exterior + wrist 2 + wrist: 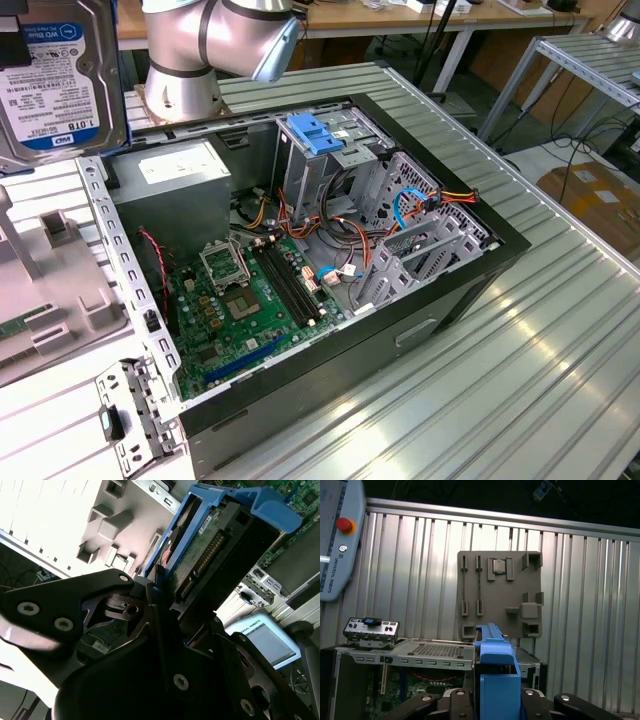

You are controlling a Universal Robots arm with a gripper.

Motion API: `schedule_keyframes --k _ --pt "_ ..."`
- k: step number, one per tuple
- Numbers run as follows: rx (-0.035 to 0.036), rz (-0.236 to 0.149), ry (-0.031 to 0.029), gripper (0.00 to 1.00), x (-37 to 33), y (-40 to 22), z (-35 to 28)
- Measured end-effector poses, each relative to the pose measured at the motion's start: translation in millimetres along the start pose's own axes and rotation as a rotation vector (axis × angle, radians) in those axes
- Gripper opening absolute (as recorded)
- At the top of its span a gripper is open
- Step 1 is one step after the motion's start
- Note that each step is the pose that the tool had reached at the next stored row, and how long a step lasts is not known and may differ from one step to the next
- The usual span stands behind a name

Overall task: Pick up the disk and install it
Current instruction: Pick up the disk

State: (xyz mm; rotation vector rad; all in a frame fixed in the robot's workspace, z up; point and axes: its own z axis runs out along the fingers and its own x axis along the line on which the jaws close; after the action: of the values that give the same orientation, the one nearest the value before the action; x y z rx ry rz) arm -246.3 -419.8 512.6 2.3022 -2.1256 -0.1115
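Observation:
The disk (50, 80) hangs in the air at the exterior view's upper left, well away from the open computer case (450, 178), its white and blue label facing the camera. In the second wrist view my gripper (160, 605) is shut on the disk (210, 545), whose circuit-board side and blue side rail show between the black fingers (125, 612). In the first wrist view the blue rail (497, 675) of the disk stands edge-on between the two sides of my gripper (497, 702).
Inside the case sit a grey power supply (175, 190), a motherboard (240, 300), and a drive cage with a light-blue bracket (315, 130) on top. A grey fixture plate (500, 595) lies on the ribbed table, and a teach pendant (335, 540) lies beside it.

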Motion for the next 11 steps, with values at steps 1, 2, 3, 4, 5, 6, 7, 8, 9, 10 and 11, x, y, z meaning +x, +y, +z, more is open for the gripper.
schedule_keyframes --k 1,2,3,4,5,6,7,8,9,10,11 --pt "0.0 0.0 0.0 0.36 1.2 0.0 0.0" --pt "0.0 0.0 0.0 0.36 2.3 0.0 0.0" --pt "0.0001 0.0 -0.0001 0.36 4.0 0.1 -0.1" --pt "0.0001 0.0 0.0 0.36 5.2 0.2 -0.1" --pt "0.0001 0.0 -0.0001 0.36 7.0 0.3 -0.2" --pt "0.0001 0.0 -0.0001 0.36 9.0 0.4 -0.2" --pt "0.0001 0.0 0.0 0.36 10.1 0.5 -0.2" --pt "0.0 0.0 0.0 0.36 11.1 0.6 -0.3" --pt "0.0 0.0 0.0 0.36 12.0 0.7 -0.3" --pt "0.0 0.0 0.0 0.36 12.8 0.7 -0.3" --pt "0.0 0.0 0.0 0.36 13.7 0.8 -0.4"
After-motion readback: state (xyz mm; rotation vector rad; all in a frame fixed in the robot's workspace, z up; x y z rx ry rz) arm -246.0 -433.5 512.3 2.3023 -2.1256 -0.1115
